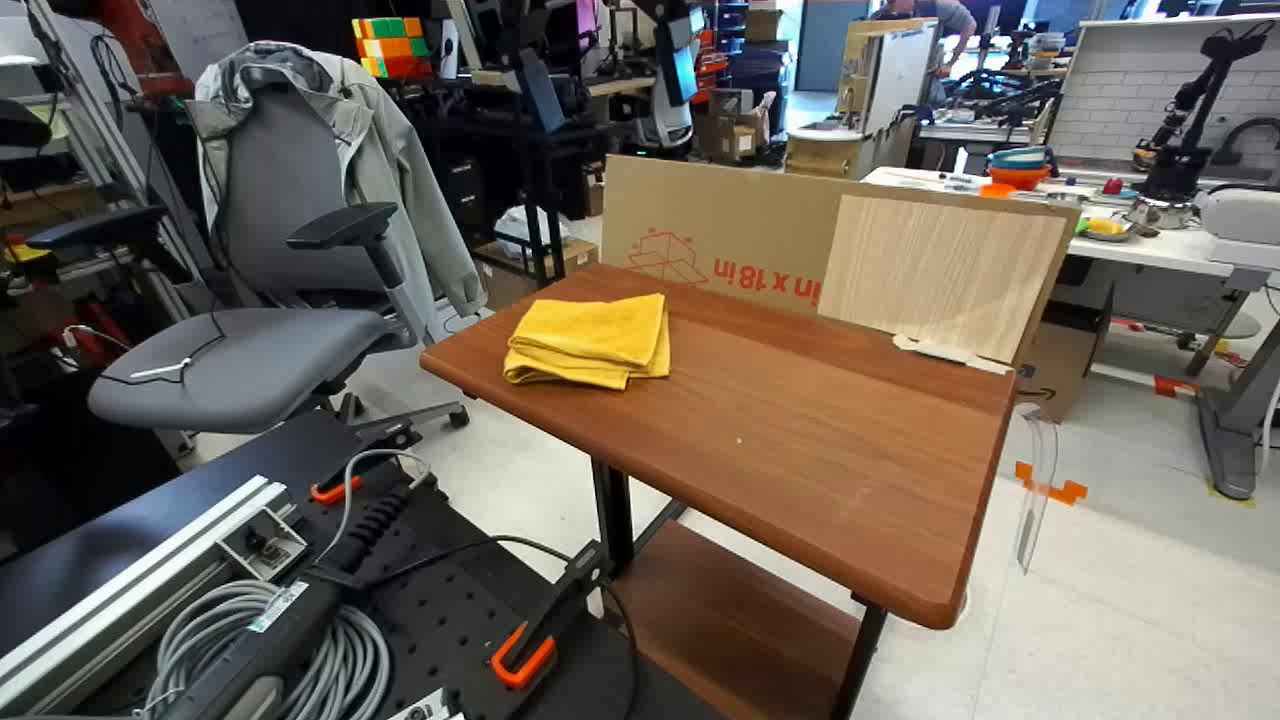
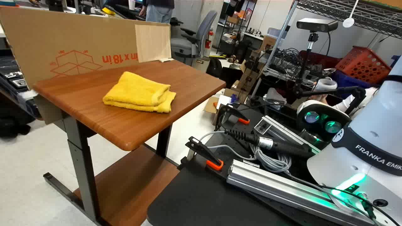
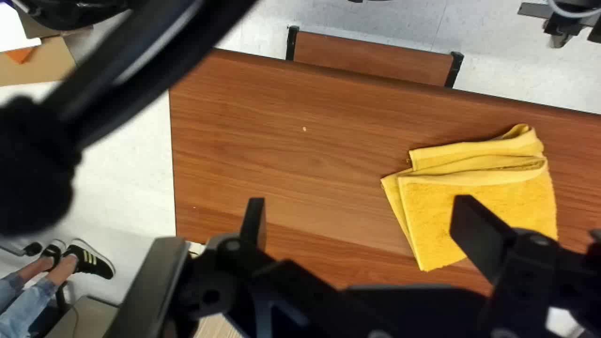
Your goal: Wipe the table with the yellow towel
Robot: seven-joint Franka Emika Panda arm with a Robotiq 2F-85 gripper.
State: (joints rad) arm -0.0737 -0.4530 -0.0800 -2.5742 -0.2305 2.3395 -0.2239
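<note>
where cardboard sheet [image 1: 720,210] and pale plywood board [image 1: 940,270] stand along long edge, reddish-brown table [image 1: 800,430] shows wood grain, rounded corners, tiny pale speck [image 1: 739,440]. around it: grey office chair [image 1: 250,360] with jacket [image 1: 400,170] over back, black bench [image 2: 188,194] with orange-padded clamps [image 2: 203,150], pale floor [image 1: 1100,620]. yellow towel [image 2: 135,91] lies on table, toward end away from plywood board; folded in layers, edges uneven, nap soft-looking. gripper [image 3: 364,225] above table, fingers [image 3: 479,234] spread well apart in wrist view, one overlapping towel there.

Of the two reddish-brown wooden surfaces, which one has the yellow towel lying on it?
The tabletop, the upper one, with the yellow towel folded on it; the lower shelf sits beneath.
</note>
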